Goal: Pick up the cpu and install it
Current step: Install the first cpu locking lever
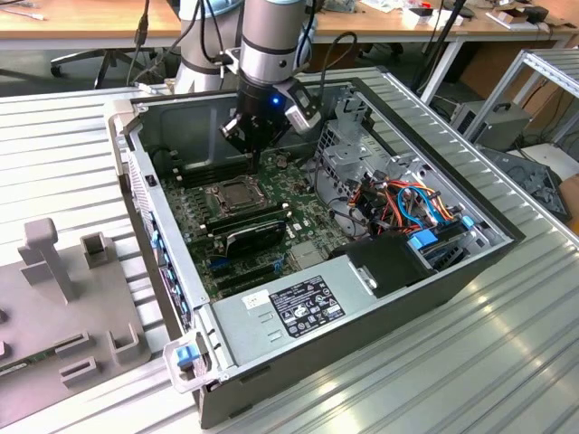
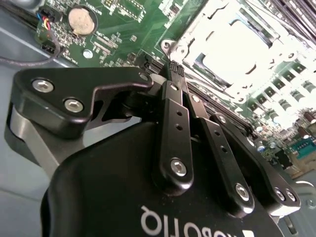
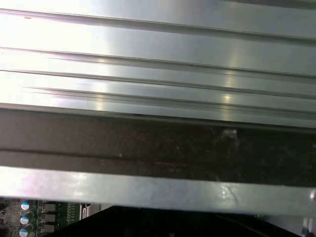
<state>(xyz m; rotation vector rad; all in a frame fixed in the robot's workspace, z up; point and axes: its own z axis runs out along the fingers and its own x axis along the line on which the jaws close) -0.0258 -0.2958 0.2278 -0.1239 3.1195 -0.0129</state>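
Note:
The cpu (image 1: 233, 193) is a small silver-grey square lying flat in its socket on the green motherboard (image 1: 199, 231), inside the open computer case (image 1: 507, 237). In the second wrist view the cpu (image 2: 237, 47) glares bright within the hinged metal socket frame (image 2: 197, 54). My gripper (image 1: 251, 155) hangs a little beyond the socket, toward the far wall of the case. In the second wrist view its black fingers (image 2: 174, 118) run together to a shut tip (image 2: 171, 68) close above the board, beside the socket frame's corner. I see nothing held between them.
Long black memory sticks (image 1: 249, 220) and a black card (image 1: 260, 238) lie just nearer than the socket. A power supply (image 1: 298, 307), coloured cables (image 1: 407, 203) and a drive cage (image 1: 348, 136) fill the exterior view's right. A grey fixture (image 1: 63, 298) stands outside the case.

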